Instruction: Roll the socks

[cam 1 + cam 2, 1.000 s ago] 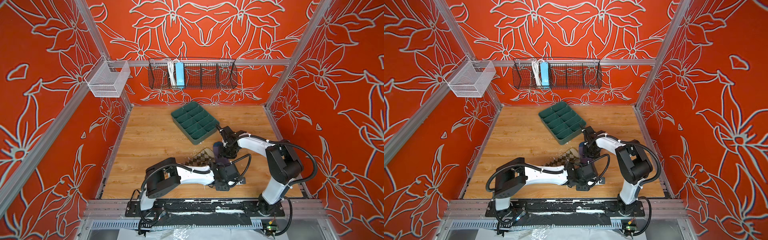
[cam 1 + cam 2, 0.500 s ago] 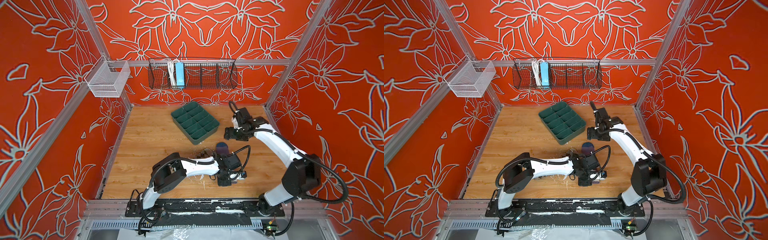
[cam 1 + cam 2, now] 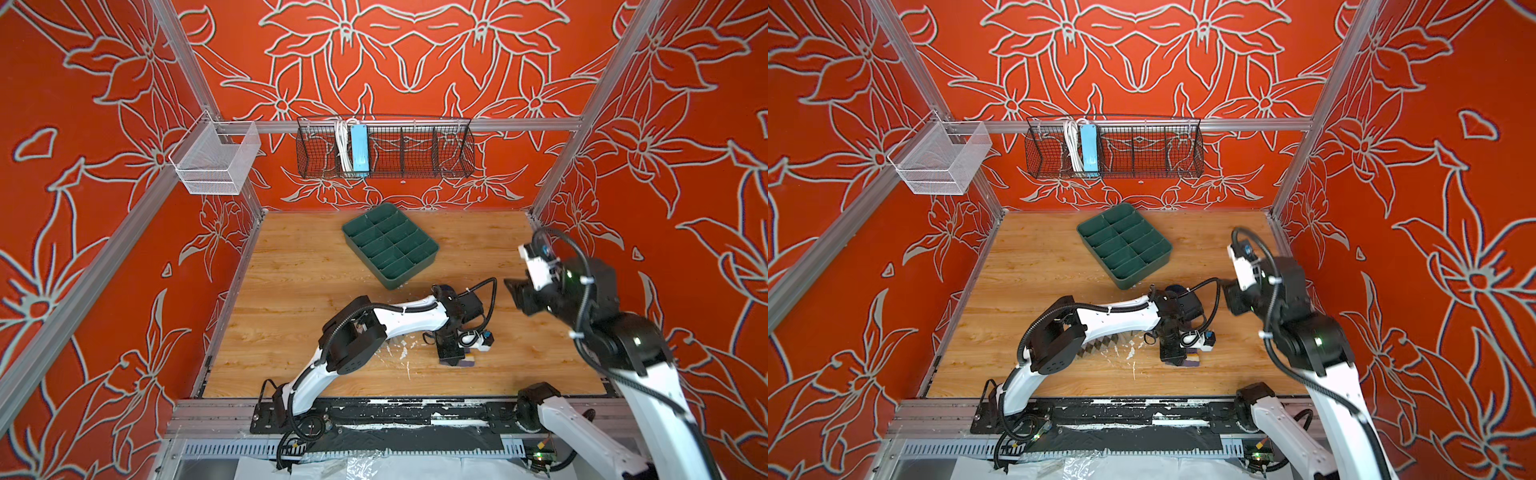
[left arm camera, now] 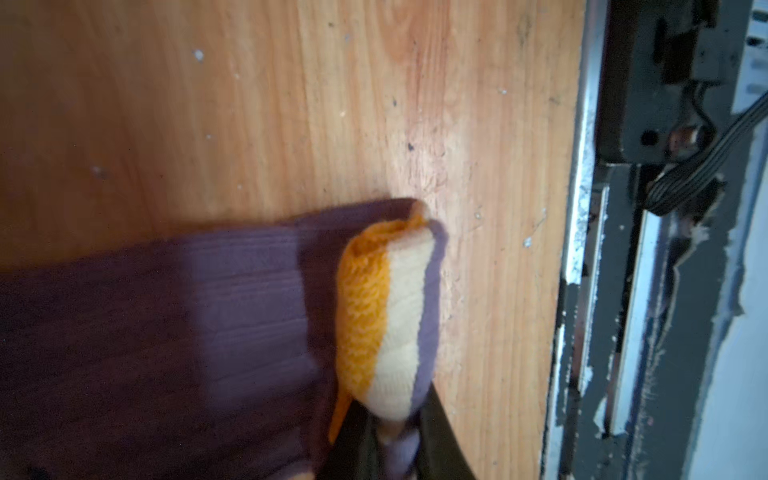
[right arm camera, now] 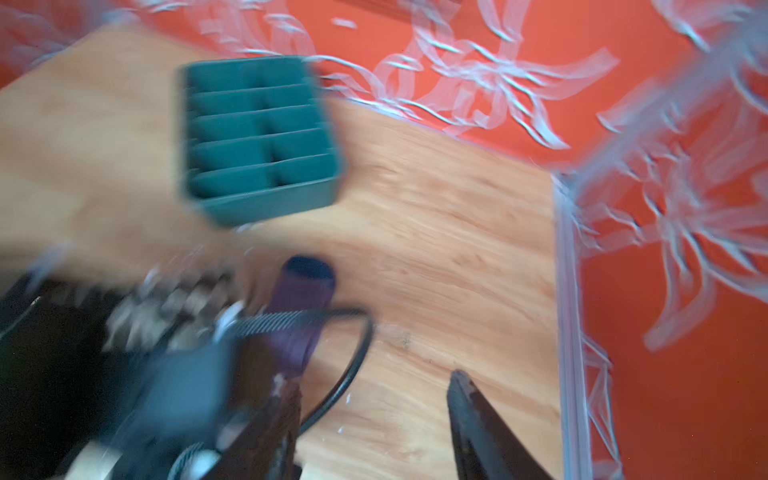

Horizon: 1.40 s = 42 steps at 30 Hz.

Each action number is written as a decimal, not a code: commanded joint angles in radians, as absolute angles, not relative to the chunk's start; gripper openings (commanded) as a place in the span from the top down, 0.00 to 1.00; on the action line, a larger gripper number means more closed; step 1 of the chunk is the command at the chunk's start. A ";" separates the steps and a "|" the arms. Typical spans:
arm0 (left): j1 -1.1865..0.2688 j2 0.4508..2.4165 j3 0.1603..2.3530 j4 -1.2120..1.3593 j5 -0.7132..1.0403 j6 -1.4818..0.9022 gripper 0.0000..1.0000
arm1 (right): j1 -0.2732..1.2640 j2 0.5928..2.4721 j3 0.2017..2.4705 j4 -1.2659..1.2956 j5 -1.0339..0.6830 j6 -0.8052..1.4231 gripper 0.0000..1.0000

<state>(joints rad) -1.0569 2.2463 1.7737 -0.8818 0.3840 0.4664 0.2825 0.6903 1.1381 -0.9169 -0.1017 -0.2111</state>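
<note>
Looking down in both top views, you find your left claw [image 3: 452, 362] pointed at the wooden worktop [image 3: 291, 291], right of the middle and toward the near edge, with its tip on the cuff end of the purple sock [image 3: 468, 364]. From the left wrist camera you can check the grip: the yellow-orange cuff [image 4: 365, 316] is folded over into a short roll on top of the purple fabric, and one end of that roll sits between the two dark fingers [image 4: 438, 436], which pinch it closely from both sides. The rest of the purple sock lies flat on the wood, and in the top views your left wrist hides most of it; its dark blue toe [image 3: 1176, 288] shows on the far side of the wrist, near the green divided tray [image 3: 1144, 272] and to the right of the tray's near corner. The beige argyle sock [image 3: 1098, 348] lies on the worktop to the left of the purple one, under your left forearm, so you see only a strip of its diamonds. Your right claw [image 3: 514, 291] hangs above the worktop to the right of the socks, clear of both; the right wrist view is blurred, yet its two fingers [image 5: 478, 419] stand spread with bare wood between them and nothing held. The tray sits on the far half of the worktop, turned at an angle to its edges
</note>
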 commanded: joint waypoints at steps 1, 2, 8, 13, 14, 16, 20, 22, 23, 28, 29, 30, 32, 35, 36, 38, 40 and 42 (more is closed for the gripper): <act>-1.037 2.401 1.778 -1.059 0.418 0.497 0.78 | 0.295 0.570 1.015 -0.954 -0.396 -0.551 0.43; -1.028 2.421 1.808 -1.080 0.428 0.498 0.78 | 0.298 0.562 0.990 -0.963 -0.412 -0.564 0.43; -0.987 2.496 1.892 -1.115 0.455 0.490 0.76 | 0.422 0.643 0.859 -1.056 -0.321 -0.689 0.43; -0.949 2.514 1.897 -1.099 0.487 0.488 0.73 | 0.662 0.716 0.771 -1.006 -0.133 -0.721 0.39; -0.941 2.518 1.899 -1.097 0.490 0.482 0.73 | 0.701 0.730 0.760 -0.996 -0.108 -0.720 0.38; -0.930 2.522 1.904 -1.099 0.498 0.482 0.72 | 0.777 0.749 0.725 -0.951 -0.056 -0.716 0.37; -0.917 2.522 1.903 -1.093 0.511 0.483 0.71 | 0.914 0.791 0.636 -0.809 0.077 -0.722 0.37; -0.913 2.525 1.906 -1.092 0.514 0.481 0.71 | 0.958 0.820 0.605 -0.753 0.122 -0.732 0.37; -0.911 2.528 1.907 -1.092 0.518 0.481 0.71 | 0.975 0.840 0.590 -0.725 0.140 -0.734 0.38; -0.904 2.531 1.909 -1.092 0.530 0.478 0.71 | 1.018 0.928 0.540 -0.650 0.188 -0.740 0.46; -0.903 2.532 1.910 -1.091 0.532 0.477 0.71 | 1.022 0.946 0.530 -0.640 0.192 -0.737 0.48; -0.902 2.533 1.911 -1.091 0.532 0.479 0.71 | 1.024 0.961 0.519 -0.632 0.196 -0.733 0.49; -0.902 2.532 1.911 -1.091 0.536 0.478 0.71 | 1.027 0.986 0.498 -0.606 0.212 -0.728 0.52; -0.902 2.533 1.911 -1.092 0.540 0.478 0.71 | 1.026 1.024 0.489 -0.575 0.257 -0.730 0.60; -0.902 2.533 1.911 -1.091 0.541 0.477 0.71 | 1.026 1.041 0.493 -0.569 0.269 -0.730 0.65; -0.902 2.533 1.914 -1.091 0.545 0.477 0.71 | 1.026 1.072 0.493 -0.558 0.279 -0.729 0.69; -0.902 2.531 1.916 -1.094 0.550 0.477 0.71 | 1.026 1.104 0.492 -0.546 0.286 -0.723 0.72; -0.901 2.528 1.916 -1.095 0.554 0.478 0.70 | 1.026 1.135 0.494 -0.533 0.296 -0.718 0.72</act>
<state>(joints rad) -0.9028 2.4248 1.9572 -1.0874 0.7498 0.4675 1.0271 1.0996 0.5026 -0.5930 0.2604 -0.7242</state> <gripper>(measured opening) 0.291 0.280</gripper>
